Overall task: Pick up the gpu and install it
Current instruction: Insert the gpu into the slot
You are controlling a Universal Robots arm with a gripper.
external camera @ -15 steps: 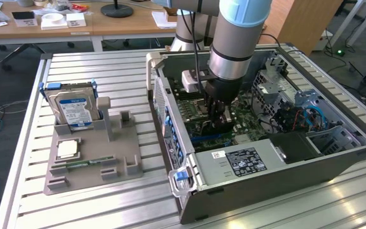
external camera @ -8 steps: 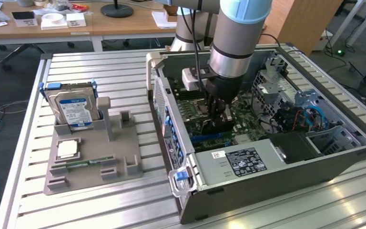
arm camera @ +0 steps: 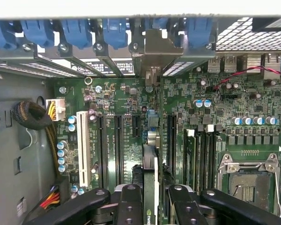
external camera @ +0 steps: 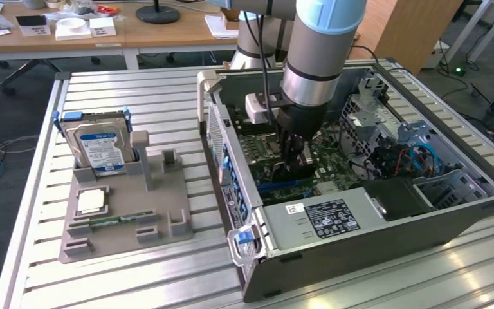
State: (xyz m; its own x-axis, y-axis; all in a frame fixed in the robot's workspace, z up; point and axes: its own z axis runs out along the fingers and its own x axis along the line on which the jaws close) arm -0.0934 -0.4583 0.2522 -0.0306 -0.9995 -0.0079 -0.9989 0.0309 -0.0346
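— As the eye goes from the exterior view's left, what stands there?
— A grey holder (external camera: 127,212) carrying a hard drive (external camera: 100,149), then the open computer case (external camera: 359,219).
— And the gripper (external camera: 296,168)?
— Down inside the case, partly closed, its fingers (arm camera: 130,206) pinching the gpu (arm camera: 150,187) edge-on over the motherboard (arm camera: 187,112) slots.

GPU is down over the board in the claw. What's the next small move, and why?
Probably a short, straight push down. The claw grips the GPU edge-on above the motherboard, and the card's metal bracket already sits at the rear slot openings. Whether the card's edge is fully in its slot cannot be told.
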